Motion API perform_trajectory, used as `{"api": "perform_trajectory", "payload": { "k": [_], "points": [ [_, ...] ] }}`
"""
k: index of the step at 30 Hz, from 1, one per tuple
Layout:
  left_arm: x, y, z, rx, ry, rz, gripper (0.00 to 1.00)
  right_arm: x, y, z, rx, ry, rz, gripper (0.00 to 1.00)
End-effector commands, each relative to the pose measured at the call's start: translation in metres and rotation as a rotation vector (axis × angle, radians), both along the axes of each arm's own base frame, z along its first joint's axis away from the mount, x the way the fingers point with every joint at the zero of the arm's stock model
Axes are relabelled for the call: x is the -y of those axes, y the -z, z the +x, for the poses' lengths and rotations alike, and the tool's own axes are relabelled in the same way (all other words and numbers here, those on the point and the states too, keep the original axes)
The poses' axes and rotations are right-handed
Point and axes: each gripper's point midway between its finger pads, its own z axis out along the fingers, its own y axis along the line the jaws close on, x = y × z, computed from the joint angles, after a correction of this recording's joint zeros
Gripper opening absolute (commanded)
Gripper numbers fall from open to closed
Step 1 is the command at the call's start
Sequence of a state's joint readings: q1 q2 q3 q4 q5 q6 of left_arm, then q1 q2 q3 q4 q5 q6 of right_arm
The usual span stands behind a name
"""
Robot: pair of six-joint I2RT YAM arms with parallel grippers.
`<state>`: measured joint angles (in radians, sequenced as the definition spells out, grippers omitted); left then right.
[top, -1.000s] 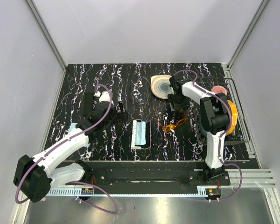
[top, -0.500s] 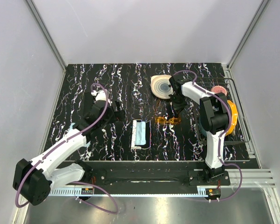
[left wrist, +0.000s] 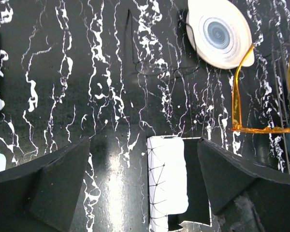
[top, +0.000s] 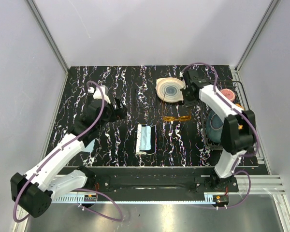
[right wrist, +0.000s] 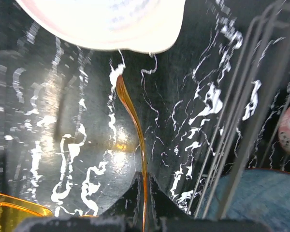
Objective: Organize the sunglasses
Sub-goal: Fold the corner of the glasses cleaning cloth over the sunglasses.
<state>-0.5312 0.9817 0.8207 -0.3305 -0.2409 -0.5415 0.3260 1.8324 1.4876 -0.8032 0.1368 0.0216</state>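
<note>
A: Top view first. Found the sunglasses (top: 178,117)?

B: Yes, low on the marbled table (top: 125,82), just beneath the right gripper (top: 187,100), on the side nearer the bases. Seems to reach one amber arm (too small from up here to judge the pinch).

A: Anything flanking that gripper?

B: Noted a round plate (top: 170,89) just to its left. To its right, a wire basket (top: 208,140) with a blue bowl (top: 215,124) inside.

A: And over at the left gripper (top: 120,109)?

B: Spread wide, clutching nothing. Hovers well left of the sunglasses, with a white box (top: 142,139) off to its right and nearer the bases.

A: Moving to the left wrist.

B: Confirms it: fingers (left wrist: 53,183) splayed toward the frame's edges, nothing between. Faces the white box straight ahead of the gap, with a black case (left wrist: 192,193) touching the box's right side. Shows the sunglasses ahead and to the right, one arm pointing at the plate.

A: Right wrist, then.

B: Settles the grip: closed tight on a thin amber arm of the sunglasses, pinched between the tips. Runs forward from there toward the plate's rim, stopping just short. Catches an amber lens at lower left, with basket wires and the bowl to the right.
</note>
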Motion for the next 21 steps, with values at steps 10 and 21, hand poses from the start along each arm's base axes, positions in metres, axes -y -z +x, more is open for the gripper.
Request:
{"api": "perform_trajectory", "payload": {
  "k": [10, 21],
  "points": [
    [0.037, -0.188, -0.023, 0.370, 0.383, -0.154, 0.79, -0.050, -0.203, -0.012, 0.624, -0.229, 0.427, 0.00],
    [0.095, -0.292, -0.132, 0.573, 1.073, -0.402, 0.78, -0.111, -0.346, -0.053, 0.959, -0.602, 0.813, 0.00]
  ]
}}
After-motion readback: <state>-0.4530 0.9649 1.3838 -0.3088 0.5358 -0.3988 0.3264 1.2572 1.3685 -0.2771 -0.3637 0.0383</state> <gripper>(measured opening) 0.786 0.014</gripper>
